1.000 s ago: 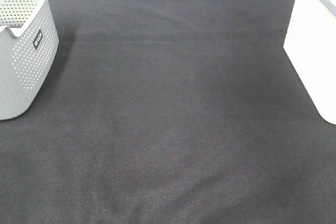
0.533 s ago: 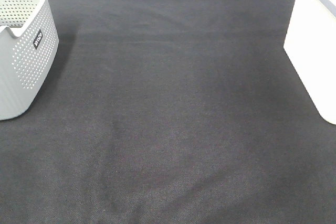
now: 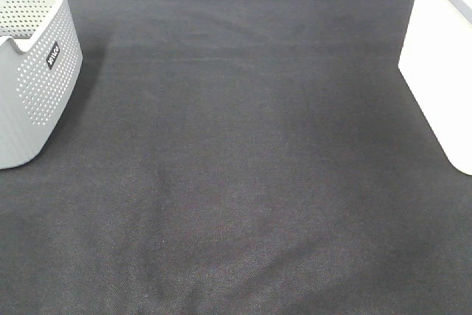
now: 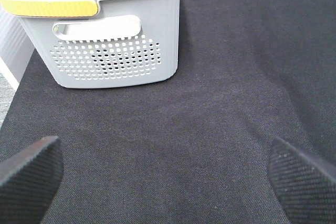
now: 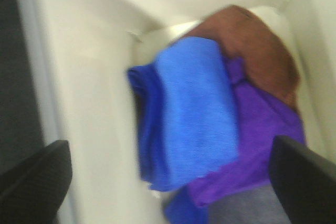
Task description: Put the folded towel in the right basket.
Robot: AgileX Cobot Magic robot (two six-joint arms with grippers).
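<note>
**Towel Lying in Right Basket; Withdrawal Being Called For**

On the left, the grey basket (image 3: 33, 71) is standing untouched. The left gripper (image 4: 168, 174) is being held wide open and empty above the black cloth (image 3: 243, 153). On the right, the right gripper (image 5: 170, 177) is being held over the white basket (image 3: 442, 79), jaws spread wide, with nothing gripped. The blue folded towel (image 5: 194, 108) is lying inside that basket, atop a purple cloth (image 5: 262, 129) and a brown cloth (image 5: 252, 51), though the view is blurred. Placement is judged done, so a straight lift clear of the rim is being called for next.

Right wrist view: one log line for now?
towel: in white basket, on purple cloth | right gripper: open, empty, above towel | left gripper: open, empty, near grey basket
</note>
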